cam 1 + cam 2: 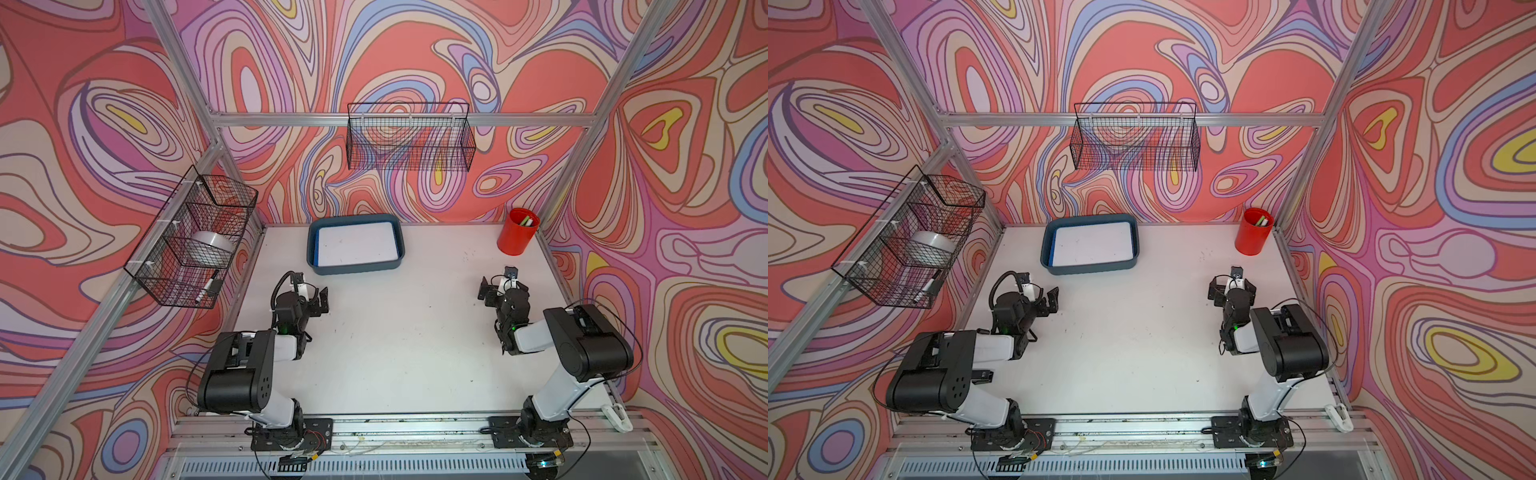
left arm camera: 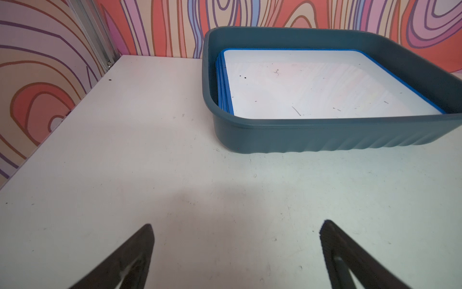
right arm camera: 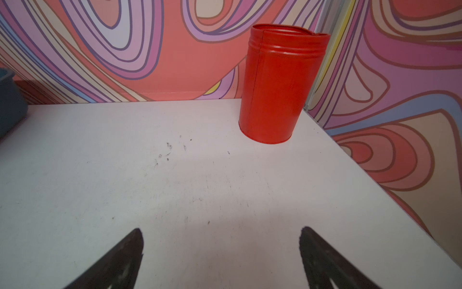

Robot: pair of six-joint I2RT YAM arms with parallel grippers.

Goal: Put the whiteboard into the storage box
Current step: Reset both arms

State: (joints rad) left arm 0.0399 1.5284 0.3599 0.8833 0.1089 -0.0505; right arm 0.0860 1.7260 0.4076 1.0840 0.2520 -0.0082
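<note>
The teal storage box (image 1: pixel 355 270) stands at the back of the white table, left of centre, in both top views (image 1: pixel 1090 271). A white whiteboard (image 1: pixel 357 245) with a blue frame lies flat inside it, on top of more blue-edged boards (image 2: pixel 223 82). My left gripper (image 1: pixel 323 300) hovers in front of the box's near left corner, open, with bare table between its fingers (image 2: pixel 140 250). My right gripper (image 1: pixel 503 284) is over at the right side, pointing toward the back wall. It is open and holds nothing (image 3: pixel 221 231).
A red cup (image 1: pixel 518 237) holding markers stands in the back right corner, ahead of the right gripper (image 3: pixel 280 85). One black wire basket (image 1: pixel 409 139) hangs on the back wall. Another (image 1: pixel 195 241) on the left wall holds a white roll and a marker.
</note>
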